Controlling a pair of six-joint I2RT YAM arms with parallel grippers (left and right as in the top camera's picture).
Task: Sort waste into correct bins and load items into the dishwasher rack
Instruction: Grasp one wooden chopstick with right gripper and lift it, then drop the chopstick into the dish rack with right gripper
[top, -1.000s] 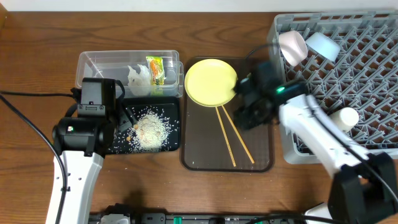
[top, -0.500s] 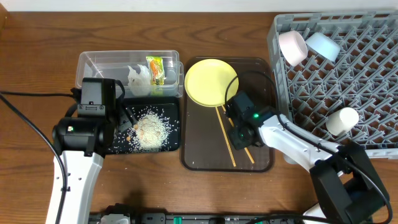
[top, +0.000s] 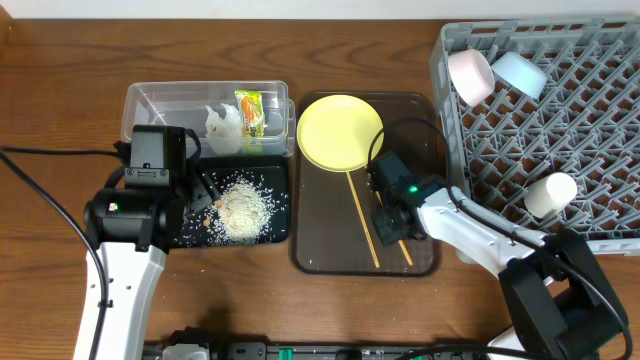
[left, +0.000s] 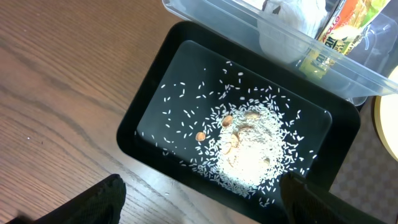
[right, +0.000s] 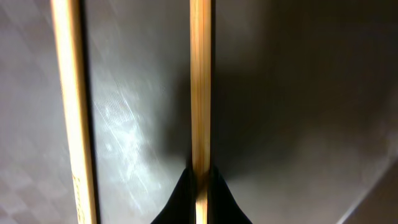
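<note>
Two wooden chopsticks lie on the dark brown tray (top: 322, 235), below the yellow plate (top: 340, 131). My right gripper (right: 200, 182) is shut on the right chopstick (right: 200, 87), its black tips pinching it against the tray. The other chopstick (right: 68, 112) lies free to its left. From overhead the right gripper (top: 388, 222) covers the middle of the held stick. My left gripper (left: 205, 183) is open and holds nothing above the near edge of the black tray (left: 146, 106), which holds rice scraps (left: 245, 146). The wrapper (top: 250, 112) and paper wad (top: 222, 124) are in the clear tub (top: 150, 100).
The grey dishwasher rack (top: 580, 130) fills the right side, close to the brown tray's right edge. It holds a pale pink bowl (top: 470, 75), a light blue bowl (top: 520, 72) and a white cup (top: 551, 194). A black cable loops over the brown tray near the plate.
My right arm has swung from beside the plate and rack down to the right chopstick, and its jaws have closed on it. The left arm has not moved.
</note>
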